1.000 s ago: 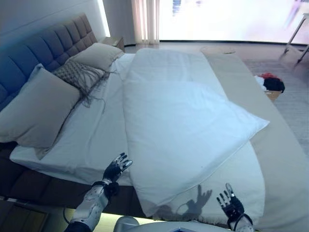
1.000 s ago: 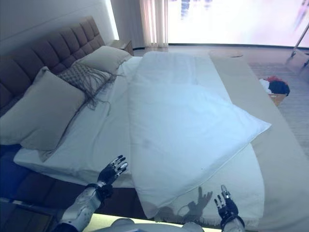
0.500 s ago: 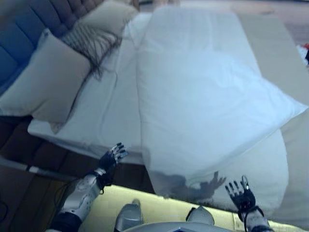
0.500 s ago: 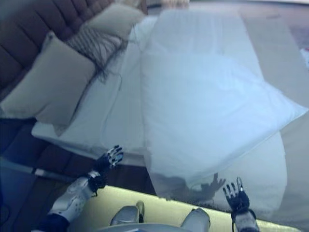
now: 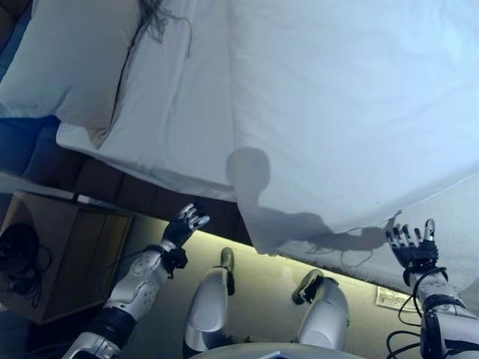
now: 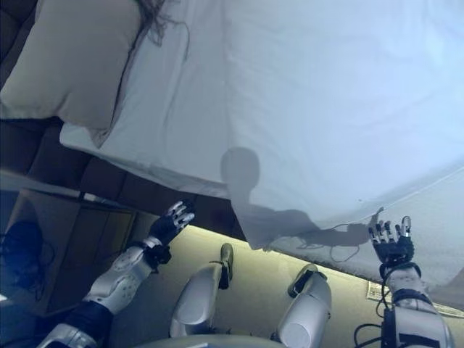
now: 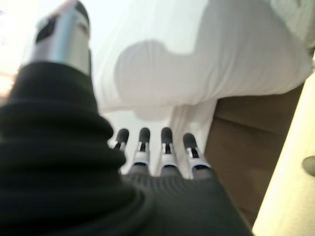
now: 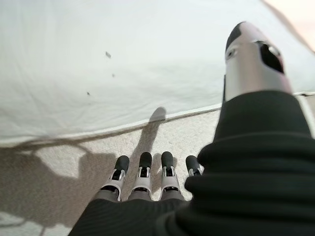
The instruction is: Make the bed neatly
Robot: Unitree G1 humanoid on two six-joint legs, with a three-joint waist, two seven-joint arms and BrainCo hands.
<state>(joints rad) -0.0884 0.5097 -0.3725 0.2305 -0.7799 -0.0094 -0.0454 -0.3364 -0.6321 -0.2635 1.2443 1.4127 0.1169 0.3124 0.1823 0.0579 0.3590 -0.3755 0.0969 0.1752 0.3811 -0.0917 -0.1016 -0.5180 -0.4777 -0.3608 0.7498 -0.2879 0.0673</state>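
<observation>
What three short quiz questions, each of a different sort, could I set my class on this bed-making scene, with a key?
1. True or false: the left robot hand is gripping the white duvet.
2. Multiple choice: the right robot hand shows in the head views with its fingers
A. curled round the pillow
B. straight, holding nothing
C. hidden under the duvet
3. Fill in the missing word: the beige pillow lies on the robot's ____ side of the bed.

Key:
1. False. It hangs open beside the bed base, touching no cloth.
2. B
3. left
</observation>
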